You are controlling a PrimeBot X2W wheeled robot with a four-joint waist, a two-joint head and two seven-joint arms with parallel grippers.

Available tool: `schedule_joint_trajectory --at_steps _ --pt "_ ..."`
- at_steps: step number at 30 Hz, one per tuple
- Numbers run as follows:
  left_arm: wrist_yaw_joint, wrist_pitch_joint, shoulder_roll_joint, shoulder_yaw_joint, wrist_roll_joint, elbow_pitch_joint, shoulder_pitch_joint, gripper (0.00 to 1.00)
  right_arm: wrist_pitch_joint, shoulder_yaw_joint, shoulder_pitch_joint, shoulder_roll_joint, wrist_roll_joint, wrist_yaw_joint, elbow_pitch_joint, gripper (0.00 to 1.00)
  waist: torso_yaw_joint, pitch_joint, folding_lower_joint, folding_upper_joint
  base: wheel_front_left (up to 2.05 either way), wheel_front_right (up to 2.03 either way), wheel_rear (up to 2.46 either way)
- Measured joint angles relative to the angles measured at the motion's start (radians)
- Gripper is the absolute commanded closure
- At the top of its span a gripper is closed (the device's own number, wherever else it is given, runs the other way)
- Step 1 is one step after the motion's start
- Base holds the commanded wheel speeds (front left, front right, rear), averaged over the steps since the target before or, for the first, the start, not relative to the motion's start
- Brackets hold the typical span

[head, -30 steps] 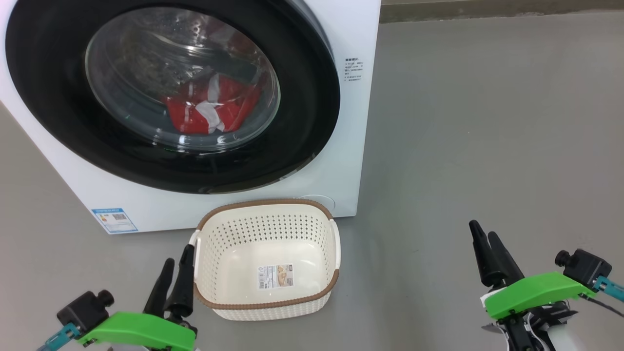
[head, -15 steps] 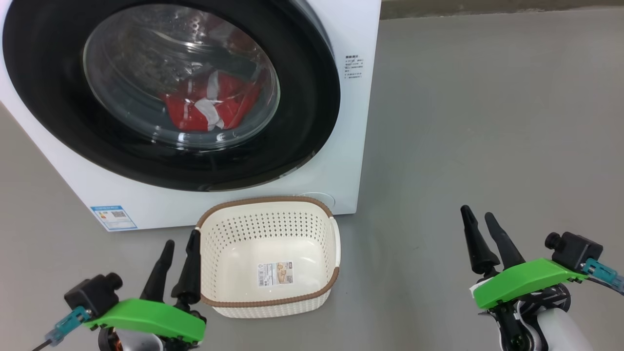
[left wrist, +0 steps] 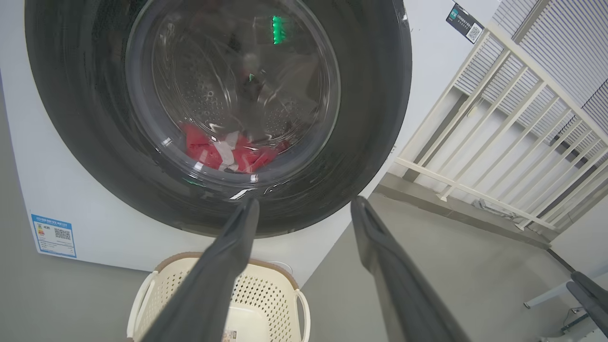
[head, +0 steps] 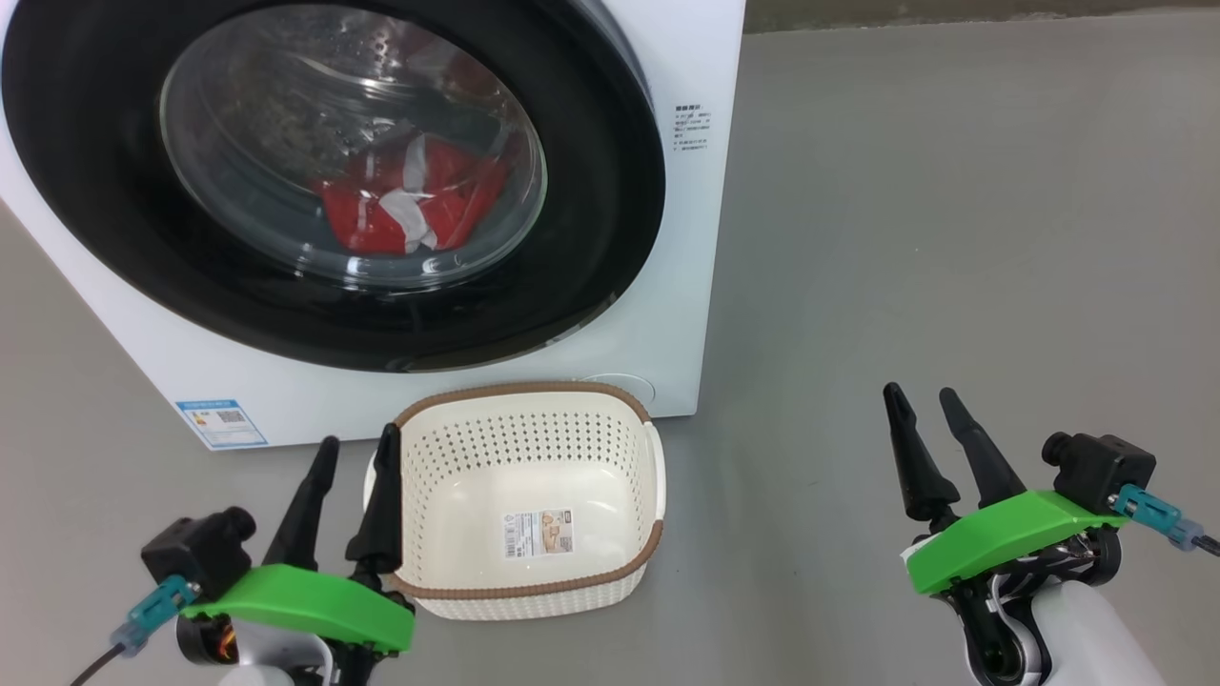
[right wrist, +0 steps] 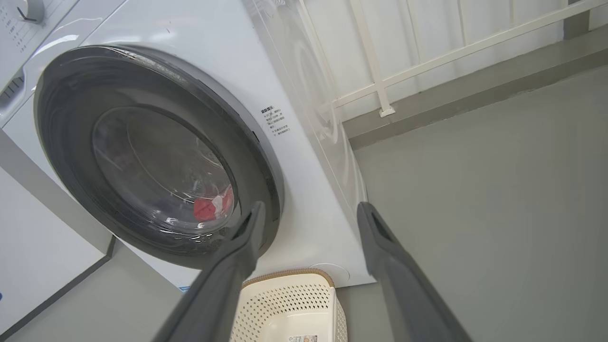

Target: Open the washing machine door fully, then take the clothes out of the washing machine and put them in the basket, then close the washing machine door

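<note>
Washing machine [head: 686,286]: one, door [head: 591,238] closed.
Clothes [head: 381,214]: red-white heap inside, perhaps several.
Basket [head: 519,448]: one, near, empty.
Left gripper [head: 358,438], right gripper [head: 919,393]: spread, empty.

The upper edge cuts off the washing machine door [head: 600,191]; the blue label sticker [head: 221,423] has print too small to read.

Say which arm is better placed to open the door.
Probably right: the right gripper, open, faces the right edge of the washing machine door over bare floor; the left gripper, also open, crowds the basket.
</note>
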Motion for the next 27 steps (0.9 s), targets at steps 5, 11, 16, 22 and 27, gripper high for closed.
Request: schedule_joint_trajectory --at_steps 5,11,16,22,27 --pt "0.0 -0.011 0.0 -0.006 0.056 0.0 -0.006 0.0 -0.015 0.0 -0.001 -0.001 -0.047 0.0 0.001 0.0 0.002 0.0 0.0 0.0 0.0 0.0 0.0" --pt "0.0 -0.028 0.0 -0.01 0.132 0.001 -0.028 0.0 -0.03 0.008 -0.019 -0.003 -0.11 0.0 0.003 0.0 0.0 0.004 0.0 0.0 0.0 0.0 0.0" --pt "0.0 -0.042 0.0 -0.018 0.176 0.001 -0.041 0.0 -0.042 0.016 -0.031 -0.003 -0.159 0.0 0.003 0.0 -0.001 0.01 0.0 0.0 0.0 0.0 0.0" --pt "0.005 -0.057 0.0 -0.027 0.244 0.002 -0.069 0.0 -0.059 0.021 -0.055 -0.004 -0.227 0.0 0.003 0.0 -0.003 0.023 0.0 0.0 0.0 0.0 0.0" --pt "0.009 -0.071 0.0 -0.03 0.297 0.003 -0.084 0.0 -0.07 0.028 -0.07 -0.009 -0.285 0.0 0.004 0.0 -0.004 0.028 0.0 0.0 0.0 0.0 0.0"
